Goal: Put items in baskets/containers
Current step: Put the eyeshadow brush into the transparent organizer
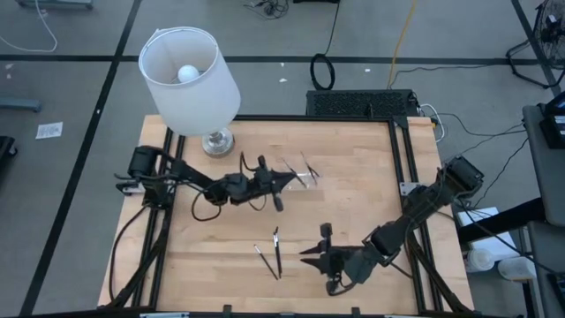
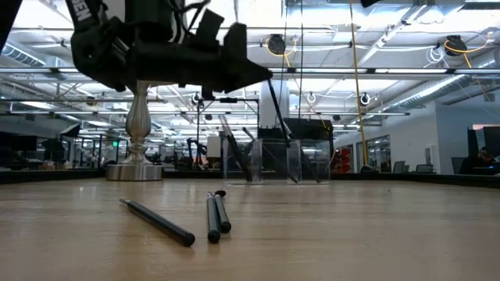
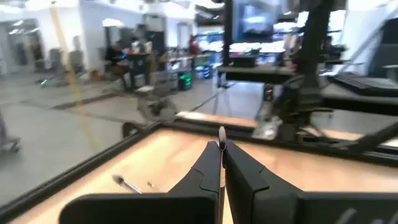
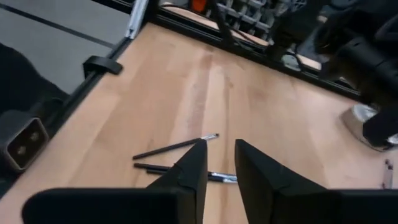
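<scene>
Wooden planks form the tabletop [image 1: 353,212], seen from above with a black frame round it and a grey floor beyond. A white lamp [image 1: 189,78] stands at the far left corner. The left gripper [image 1: 287,179] sits mid-table toward the far side, its tip aimed at the clear tray [image 1: 303,172], which is almost invisible here; a few thin sticks [image 1: 308,165] slant inside it. Three loose sticks [image 1: 272,252] lie nearer the front edge, their long axes running roughly front to back, slightly splayed. The right gripper [image 1: 311,256] hovers just beside them, pointing toward them.

From table height, the three loose sticks [image 2: 213,218] lie with their ends toward the camera: two side by side and touching, one angled off to the left. Behind them the tray [image 2: 275,161] shows as a clear box with dark sticks leaning steeply inside it. A dark arm fills the upper left, cut off by the picture's edge, and the lamp's metal base [image 2: 134,168] stands beyond.

In the left wrist view the two fingers [image 3: 205,171] are pressed together on a thin stick [image 3: 221,134] whose light end pokes out past the tips. Another stick [image 3: 126,184] leans blurred in the tray.

In the right wrist view the fingers [image 4: 193,168] stand a little apart with nothing between them, above the loose sticks [image 4: 176,147], which they partly cover.
</scene>
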Action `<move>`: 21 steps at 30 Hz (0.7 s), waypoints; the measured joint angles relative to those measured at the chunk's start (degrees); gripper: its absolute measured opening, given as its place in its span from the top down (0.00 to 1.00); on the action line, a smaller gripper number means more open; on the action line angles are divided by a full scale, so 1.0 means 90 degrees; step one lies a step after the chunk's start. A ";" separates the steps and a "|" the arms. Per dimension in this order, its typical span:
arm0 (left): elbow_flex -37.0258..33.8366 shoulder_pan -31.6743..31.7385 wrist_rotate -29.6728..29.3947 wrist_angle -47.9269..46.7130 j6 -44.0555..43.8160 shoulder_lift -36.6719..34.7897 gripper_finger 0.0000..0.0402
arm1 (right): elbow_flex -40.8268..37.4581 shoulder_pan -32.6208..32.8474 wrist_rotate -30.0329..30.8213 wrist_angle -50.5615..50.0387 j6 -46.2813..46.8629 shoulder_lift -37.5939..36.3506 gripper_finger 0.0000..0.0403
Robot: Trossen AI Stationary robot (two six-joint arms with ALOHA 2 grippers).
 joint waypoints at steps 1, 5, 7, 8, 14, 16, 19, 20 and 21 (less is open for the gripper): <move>-0.0011 0.0027 -0.0058 -0.0034 -0.0054 0.0006 0.99 | 0.0002 0.0047 0.0178 -0.0024 -0.0004 0.0000 0.85; -0.0010 0.0085 -0.0028 0.0015 -0.0021 -0.0002 0.99 | 0.0000 0.0183 0.0676 -0.0081 -0.0050 0.0000 0.88; -0.0010 0.0054 0.0019 0.0015 0.0081 -0.0039 0.99 | 0.0002 0.0217 0.0689 -0.0065 -0.0059 0.0000 0.89; -0.0010 0.0031 0.0017 0.0023 0.0144 -0.0073 0.99 | 0.0001 0.0217 0.0684 -0.0043 -0.0059 0.0000 0.90; -0.0020 -0.0136 -0.0316 -0.0040 0.0650 -0.0423 0.99 | 0.0002 0.0210 0.0839 -0.0165 0.0071 0.0000 0.93; -0.0021 -0.0173 -0.0492 -0.0068 0.0731 -0.0556 0.99 | 0.0002 0.0210 0.1016 -0.0251 0.0161 0.0002 0.94; -0.0020 -0.0086 -0.0561 -0.0231 0.0735 -0.0569 0.99 | 0.0002 0.0210 0.1203 -0.0340 0.0251 0.0002 0.95; -0.0023 -0.0028 -0.0575 -0.0337 0.0706 -0.0547 0.99 | 0.0002 0.0210 0.1203 -0.0347 0.0256 0.0002 0.96; -0.0023 0.0048 -0.0575 -0.0396 0.0607 -0.0515 0.99 | 0.0002 0.0210 0.1203 -0.0344 0.0259 0.0002 0.96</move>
